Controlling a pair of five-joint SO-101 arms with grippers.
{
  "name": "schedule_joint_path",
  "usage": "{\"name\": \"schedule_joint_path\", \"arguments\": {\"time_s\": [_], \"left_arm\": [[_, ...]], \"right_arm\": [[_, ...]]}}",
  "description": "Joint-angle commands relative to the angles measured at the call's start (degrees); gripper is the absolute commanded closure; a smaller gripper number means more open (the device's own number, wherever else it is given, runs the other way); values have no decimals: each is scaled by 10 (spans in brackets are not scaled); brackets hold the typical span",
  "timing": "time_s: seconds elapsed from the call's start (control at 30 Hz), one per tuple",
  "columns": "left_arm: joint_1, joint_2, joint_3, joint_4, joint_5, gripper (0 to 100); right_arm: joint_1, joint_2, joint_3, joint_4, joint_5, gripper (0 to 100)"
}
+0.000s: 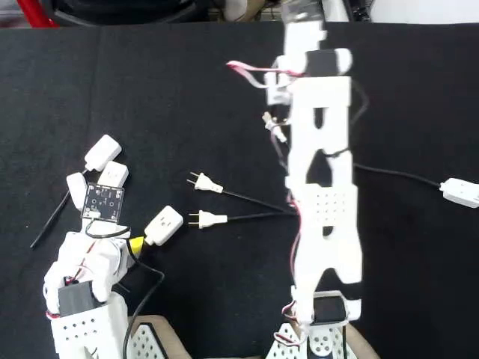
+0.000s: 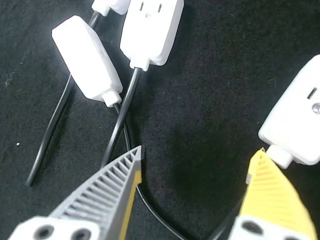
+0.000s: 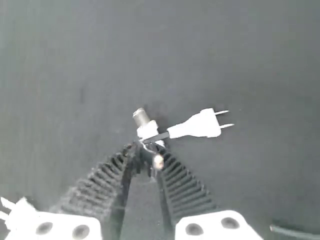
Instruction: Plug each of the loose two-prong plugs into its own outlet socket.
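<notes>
From where I stand, the left pincer (image 2: 197, 155) is spread apart low over the near left of the bench (image 1: 187, 90). Its yellow fingertip (image 2: 262, 175) touches the cord end of a white socket (image 2: 300, 120), with three other sockets (image 2: 87, 57) just beside. The upper loose plug (image 1: 206, 182) and lower loose plug (image 1: 210, 219) lie unplugged mid-bench, prongs toward the sockets. The right pincer (image 3: 148, 152) is pinched together on a black cord (image 3: 159, 136) right behind another white plug (image 3: 199, 125).
</notes>
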Motion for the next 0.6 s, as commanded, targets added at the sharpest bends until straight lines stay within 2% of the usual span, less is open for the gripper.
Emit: {"name": "schedule_joint_path", "arguments": {"time_s": [0.0,0.2,0.27,0.37,0.43,0.57], "left_arm": [[-1,3,-6,-7,-5,676],[-1,3,-6,-7,-6,676],[-1,3,-6,-7,-6,676],[-1,3,-6,-7,-6,676],[-1,3,-6,-7,-6,676],[-1,3,-6,-7,-6,676]], "right_arm": [[-34,5,8,20,61,984],[-47,36,7,12,115,979],[-44,42,6,12,127,924],[-31,40,6,17,154,783],[-23,32,7,18,199,715],[-3,3,11,21,265,694]]}}
